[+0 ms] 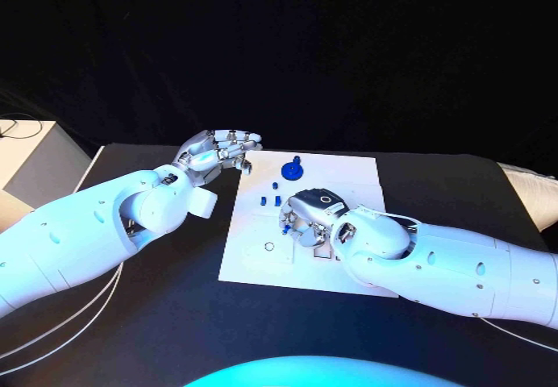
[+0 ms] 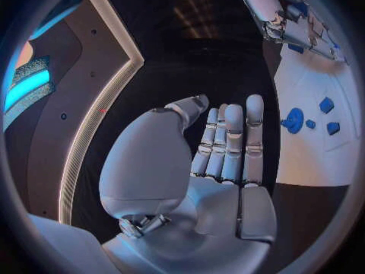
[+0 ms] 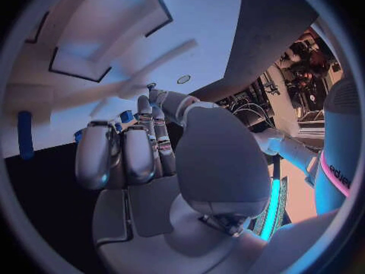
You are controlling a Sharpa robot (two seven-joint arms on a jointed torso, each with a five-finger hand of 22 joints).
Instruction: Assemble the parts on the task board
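Parts [image 1: 271,199], small and blue, lying on the white task board [image 1: 349,173] in the middle of the black table [image 1: 174,322]. Round blue part [image 1: 293,170] near the far edge of the board, a little apart from the small ones.

Right robot hand [image 1: 312,216] low over the board, just beside the small parts, on the near side of them. Fingers curled in toward the board. Most likely a small blue part pinched at their tips.

Left robot hand [image 1: 221,149] up off the table, by the far left corner of the board. Fingers [image 2: 232,140] straight and close side by side, thumb out, holding nothing. Round blue part [image 2: 294,120] just past those fingertips, off to the board side.

Likely next: letting go of the part in the right robot hand. Small parts closest to the right robot hand, a short reach away from the robot. Round part closer to the left robot hand, a small reach sideways over the board.
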